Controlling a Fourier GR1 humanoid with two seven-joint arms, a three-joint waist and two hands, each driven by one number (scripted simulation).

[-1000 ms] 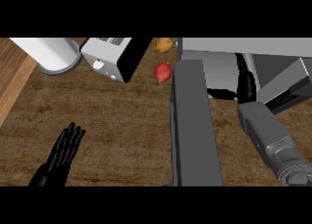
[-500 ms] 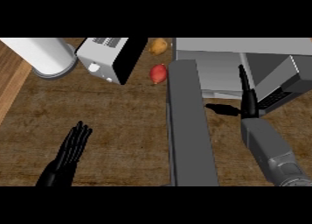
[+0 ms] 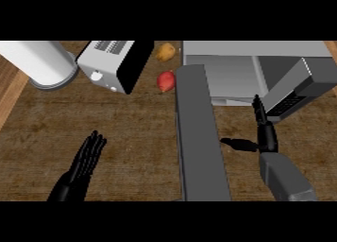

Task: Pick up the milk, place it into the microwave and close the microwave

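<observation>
- My right hand [image 3: 266, 137] stands edge-on at about 4 o'clock in the view, fingers straight and held together, thumb out toward 9 o'clock; it holds nothing.
- Its fingertips point toward 12 o'clock, just short of the microwave's [image 3: 254, 71] open mouth.
- My left hand [image 3: 84, 163] rests open at 8 o'clock, fingers straight, on the counter [image 3: 129, 123].
- The microwave door [image 3: 198, 137] is swung out, a long grey slab running from 12 toward 6 o'clock, at 9 o'clock of my right hand.
- Milk: I cannot make it out; the grey object [image 3: 299, 92] at the microwave's 3 o'clock side cannot be identified.
- Judged step: closing the door. Next move calls for swinging the slab shut.
- Writing: none readable on the microwave or the toaster [image 3: 115, 64].
</observation>
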